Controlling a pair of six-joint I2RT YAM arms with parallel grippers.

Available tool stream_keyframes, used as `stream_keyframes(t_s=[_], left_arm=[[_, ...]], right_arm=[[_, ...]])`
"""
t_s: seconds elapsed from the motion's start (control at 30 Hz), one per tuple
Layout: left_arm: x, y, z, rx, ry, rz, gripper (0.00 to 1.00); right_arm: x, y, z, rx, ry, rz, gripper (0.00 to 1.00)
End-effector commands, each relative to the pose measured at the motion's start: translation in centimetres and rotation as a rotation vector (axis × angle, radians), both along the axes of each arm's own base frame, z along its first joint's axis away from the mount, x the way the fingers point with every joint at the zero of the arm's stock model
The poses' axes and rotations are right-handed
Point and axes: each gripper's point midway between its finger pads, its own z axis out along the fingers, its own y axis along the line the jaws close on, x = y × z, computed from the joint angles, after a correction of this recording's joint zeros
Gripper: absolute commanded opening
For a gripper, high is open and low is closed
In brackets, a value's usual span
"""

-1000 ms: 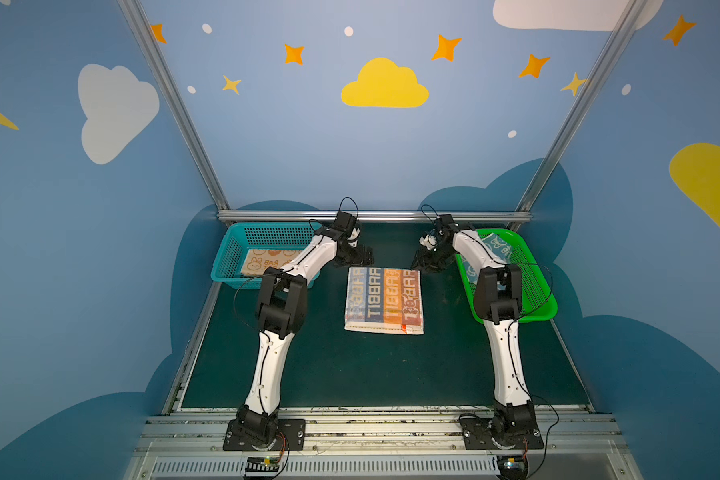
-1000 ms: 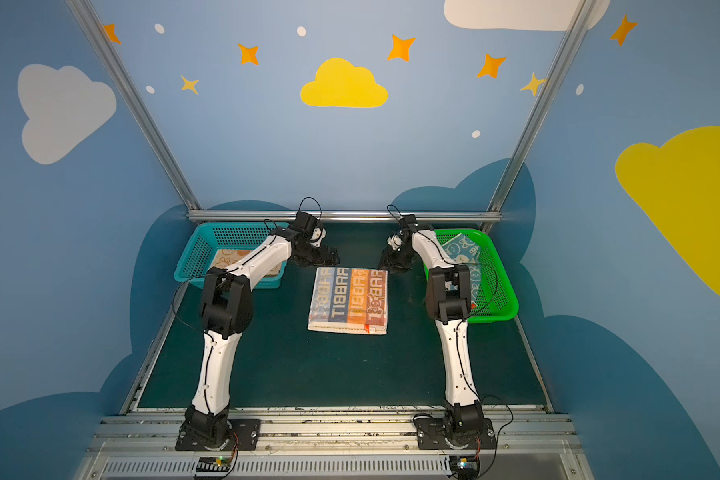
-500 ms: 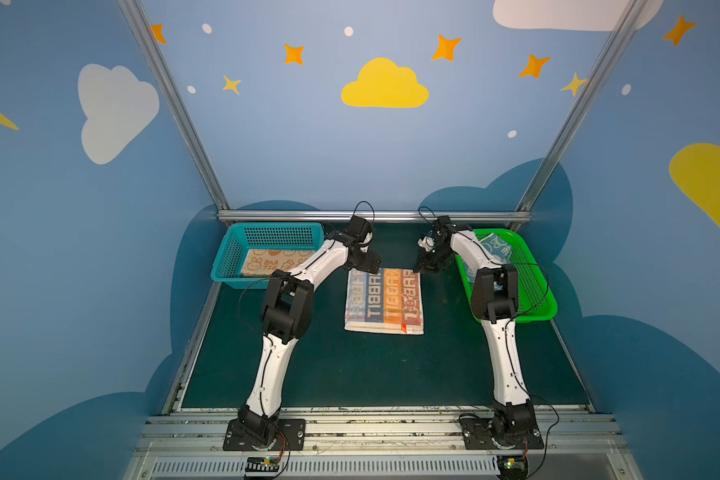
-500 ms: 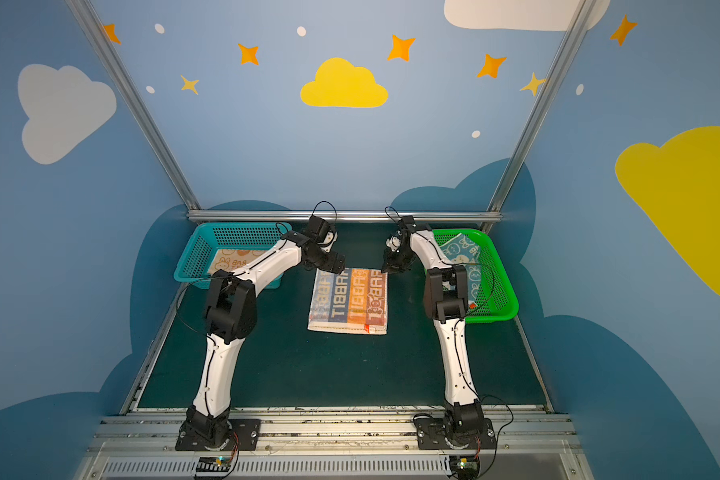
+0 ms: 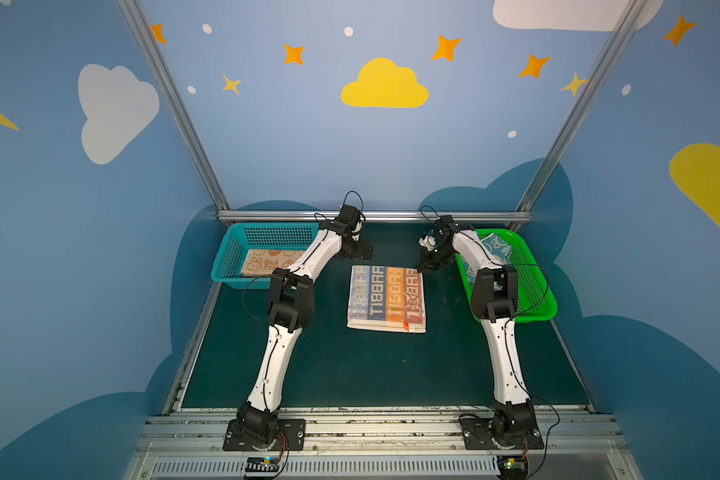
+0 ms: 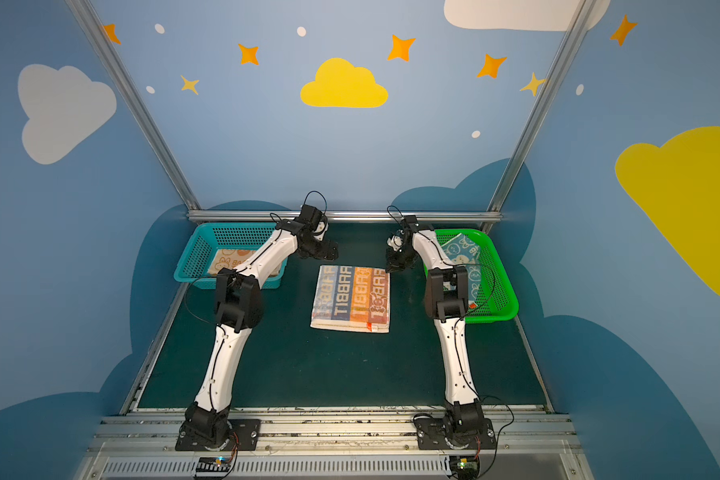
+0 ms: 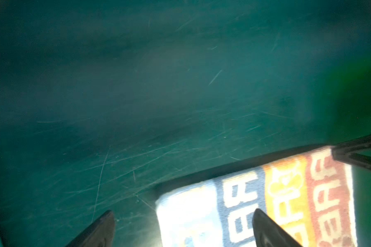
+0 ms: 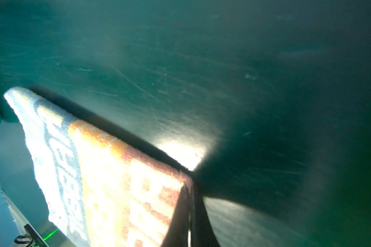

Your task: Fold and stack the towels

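Pinching striped towel (image 5: 386, 297) far corner, right gripper (image 8: 190, 191) clamped, left gripper (image 7: 183, 211) spread wide, stripes running front-to-back.

Both top views look steeply down, sharing the whole tabletop (image 5: 350, 365); both wrist cameras sit close over the far edge of the striped towel (image 7: 287, 203).

The striped towel (image 5: 386, 298) in the middle of the dark green table (image 5: 350, 370) carries bands of pale blue, grey-blue, orange and salmon red, each with cream "RABBIT" lettering, and a cream hem with a small red tag along its near edge. At the table's far left corner the teal perforated basket (image 5: 281, 236) holds an orange-cream towel (image 5: 265, 262) printed with rabbits. By the right edge the green perforated basket (image 5: 535, 291) holds a blue-cream towel (image 5: 496, 248) with rabbit faces.
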Motion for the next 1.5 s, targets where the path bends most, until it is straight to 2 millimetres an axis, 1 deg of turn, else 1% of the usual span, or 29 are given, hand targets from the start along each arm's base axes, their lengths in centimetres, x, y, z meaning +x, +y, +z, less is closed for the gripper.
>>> stream_keyframes(t_s=[0.0,0.13,0.23,0.3,0.37,0.43,0.5,0.63,0.67,0.77,0.83,0.97,1.13,1.23,1.27,1.3,1.33,1.47], left_arm=[[-1.8,-0.4,-2.1,-0.07,0.148,-0.021,0.96],[-1.3,-0.7,-3.0,-0.108,0.16,-0.024,0.9],[-1.4,-1.4,-3.5,-0.146,0.173,-0.058,0.83],[-1.5,-1.6,-3.9,-0.152,0.18,-0.064,0.75],[-1.5,-1.6,-4.4,-0.156,0.185,-0.066,0.68],[-1.4,-1.4,-4.8,-0.153,0.188,-0.061,0.64],[-1.2,-1.4,-5.2,-0.156,0.188,-0.059,0.56],[-1.1,-0.9,-5.7,-0.142,0.191,-0.052,0.47],[-1.1,-0.7,-5.7,-0.136,0.191,-0.051,0.47],[-1.1,-0.4,-6.1,-0.128,0.196,-0.049,0.41],[-1.0,0.1,-6.4,-0.114,0.196,-0.042,0.4],[-0.7,1.0,-6.8,-0.099,0.195,-0.025,0.41],[-0.3,1.2,-6.7,-0.105,0.183,-0.015,0.42],[-0.2,1.2,-6.9,-0.105,0.185,-0.015,0.41],[-0.3,1.1,-7.0,-0.104,0.187,-0.015,0.4],[-0.4,1.2,-7.1,-0.101,0.191,-0.017,0.36],[-0.4,1.7,-7.5,-0.077,0.193,-0.008,0.32],[-0.5,2.4,-8.1,-0.048,0.204,-0.002,0.25]], right_arm=[[0.8,-0.3,1.2,-0.003,-0.065,0.046,0.0],[1.3,-0.4,1.3,-0.01,-0.088,0.042,0.0],[1.5,-0.3,1.3,-0.009,-0.091,0.039,0.0],[1.4,-0.1,1.3,-0.003,-0.091,0.042,0.0],[1.4,0.0,1.4,-0.002,-0.094,0.045,0.0],[1.4,0.1,1.3,-0.002,-0.092,0.045,0.0],[1.3,0.1,1.2,-0.001,-0.089,0.045,0.0],[1.3,-0.1,1.4,-0.005,-0.092,0.046,0.0],[1.3,-0.1,1.5,-0.007,-0.095,0.048,0.0],[1.3,-0.1,1.5,-0.004,-0.094,0.046,0.0],[1.3,-0.1,1.6,-0.001,-0.094,0.046,0.0],[1.2,-0.1,1.7,0.003,-0.094,0.049,0.0],[1.2,-0.1,1.6,0.004,-0.093,0.051,0.0],[1.2,-0.1,1.7,0.003,-0.097,0.05,0.0],[1.2,-0.1,1.7,0.003,-0.097,0.05,0.0],[1.2,-0.1,1.7,0.004,-0.096,0.051,0.0],[1.2,-0.1,1.7,0.005,-0.095,0.051,0.0],[1.1,-0.1,1.8,0.007,-0.097,0.052,0.0]])
